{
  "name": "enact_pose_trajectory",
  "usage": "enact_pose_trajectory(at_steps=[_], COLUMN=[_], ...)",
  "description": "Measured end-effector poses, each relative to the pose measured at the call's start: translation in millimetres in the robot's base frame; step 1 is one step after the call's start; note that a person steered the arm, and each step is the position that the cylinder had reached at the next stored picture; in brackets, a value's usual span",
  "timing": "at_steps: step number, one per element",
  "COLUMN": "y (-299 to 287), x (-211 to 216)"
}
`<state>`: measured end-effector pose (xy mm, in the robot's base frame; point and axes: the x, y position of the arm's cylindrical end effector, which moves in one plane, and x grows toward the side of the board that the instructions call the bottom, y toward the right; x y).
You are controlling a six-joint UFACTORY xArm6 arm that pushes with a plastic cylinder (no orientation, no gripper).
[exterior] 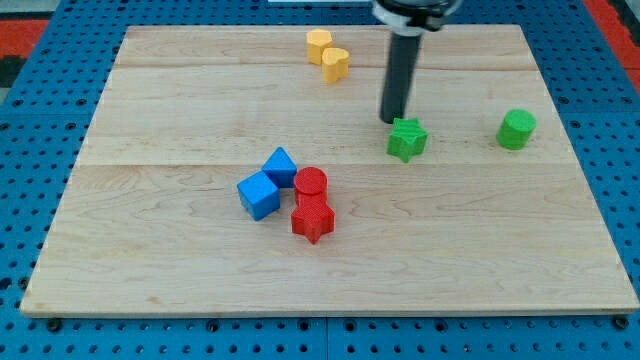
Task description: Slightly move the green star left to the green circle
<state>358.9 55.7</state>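
Note:
The green star [407,139] lies on the wooden board [180,260] right of centre. The green circle [517,129] stands apart from it, farther toward the view's right, at about the same height. My tip [392,119] is the lower end of the dark rod coming down from the view's top. It sits just above and slightly left of the green star, touching or nearly touching its upper-left edge.
Two yellow blocks [328,54] sit together near the view's top centre. A blue cube, a blue triangle and two red blocks, a red circle [311,182] and a red star [313,217], cluster near the board's middle. Blue pegboard surrounds the board.

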Motion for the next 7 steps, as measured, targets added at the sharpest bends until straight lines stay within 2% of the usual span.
enact_pose_trajectory(at_steps=[1, 2, 3, 4, 5, 7], y=[-48, -23, 8, 56, 20, 25], x=[-37, 57, 75, 59, 65, 39])
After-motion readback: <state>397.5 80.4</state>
